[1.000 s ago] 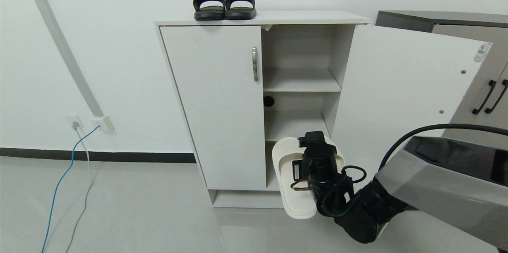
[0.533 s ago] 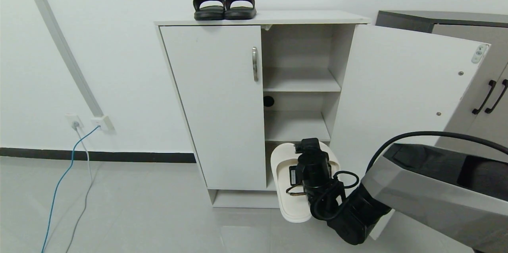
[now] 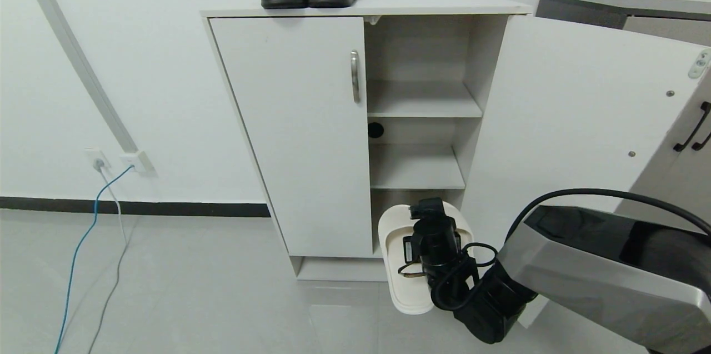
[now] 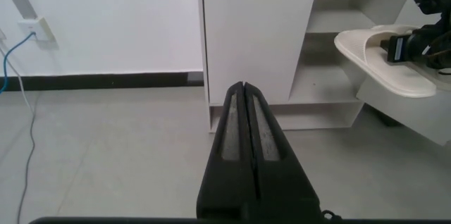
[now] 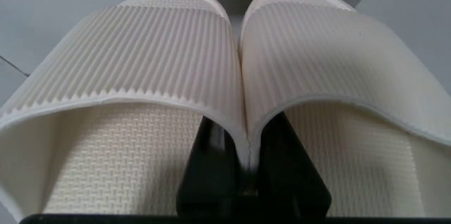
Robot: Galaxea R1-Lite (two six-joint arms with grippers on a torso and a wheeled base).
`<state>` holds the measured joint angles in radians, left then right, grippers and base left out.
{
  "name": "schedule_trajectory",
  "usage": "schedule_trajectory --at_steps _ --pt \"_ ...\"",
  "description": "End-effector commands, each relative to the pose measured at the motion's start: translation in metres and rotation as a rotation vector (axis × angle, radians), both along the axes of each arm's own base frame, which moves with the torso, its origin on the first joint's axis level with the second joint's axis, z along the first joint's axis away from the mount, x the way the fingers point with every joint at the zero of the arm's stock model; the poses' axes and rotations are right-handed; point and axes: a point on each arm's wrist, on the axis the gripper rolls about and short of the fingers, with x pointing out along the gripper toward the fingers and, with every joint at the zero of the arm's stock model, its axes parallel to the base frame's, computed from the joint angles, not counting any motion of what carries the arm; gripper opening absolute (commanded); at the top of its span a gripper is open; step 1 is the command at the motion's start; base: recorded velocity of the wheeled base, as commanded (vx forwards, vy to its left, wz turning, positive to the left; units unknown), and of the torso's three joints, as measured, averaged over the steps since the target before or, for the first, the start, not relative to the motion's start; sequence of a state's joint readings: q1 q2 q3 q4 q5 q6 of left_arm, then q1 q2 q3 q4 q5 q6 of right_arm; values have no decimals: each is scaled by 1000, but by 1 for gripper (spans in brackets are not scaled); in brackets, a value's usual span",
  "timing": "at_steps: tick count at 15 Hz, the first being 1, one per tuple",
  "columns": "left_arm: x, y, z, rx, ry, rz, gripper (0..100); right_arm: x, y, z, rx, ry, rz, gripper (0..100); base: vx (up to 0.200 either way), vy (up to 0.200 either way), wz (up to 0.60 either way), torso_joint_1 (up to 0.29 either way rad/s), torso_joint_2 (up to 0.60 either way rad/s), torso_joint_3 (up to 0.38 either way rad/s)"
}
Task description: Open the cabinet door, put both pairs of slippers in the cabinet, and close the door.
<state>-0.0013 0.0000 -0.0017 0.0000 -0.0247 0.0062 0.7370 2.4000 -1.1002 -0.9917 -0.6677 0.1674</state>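
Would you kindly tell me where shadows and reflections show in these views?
Head view: the open cabinet is shaded inside, darkest at the bottom; the glossy floor faintly mirrors its base. Right wrist view: the white slippers darken under their straps, around the right gripper.

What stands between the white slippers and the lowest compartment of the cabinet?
Nothing visible. The right door stands open, and the white slippers, held in the right gripper, are directly before the lowest compartment. The shut left door covers only the other half.
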Motion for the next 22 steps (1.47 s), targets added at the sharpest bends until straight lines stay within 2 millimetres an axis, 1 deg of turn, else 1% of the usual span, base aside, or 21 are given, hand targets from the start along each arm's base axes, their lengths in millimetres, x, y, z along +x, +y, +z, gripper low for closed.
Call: schedule_trajectory --at_steps 1,6,11,15,22 --pt "0 0 0 0 2 -2 0 0 1 -2 -2 3 1 0 0 0 0 2 2 -193" --pt "0 0 0 0 3 -2 0 3 3 -4 3 -21 -27 0 0 0 0 4 3 -185" --pt "0 0 0 0 2 -2 0 5 3 10 6 -142 -51 0 0 0 0 0 0 -13" --pt "0 0 0 0 2 -2 0 7 1 15 8 -167 -61 0 0 0 0 0 0 0" --pt "0 0 0 0 2 -2 0 9 -1 15 5 -170 -65 0 200 0 0 0 6 0"
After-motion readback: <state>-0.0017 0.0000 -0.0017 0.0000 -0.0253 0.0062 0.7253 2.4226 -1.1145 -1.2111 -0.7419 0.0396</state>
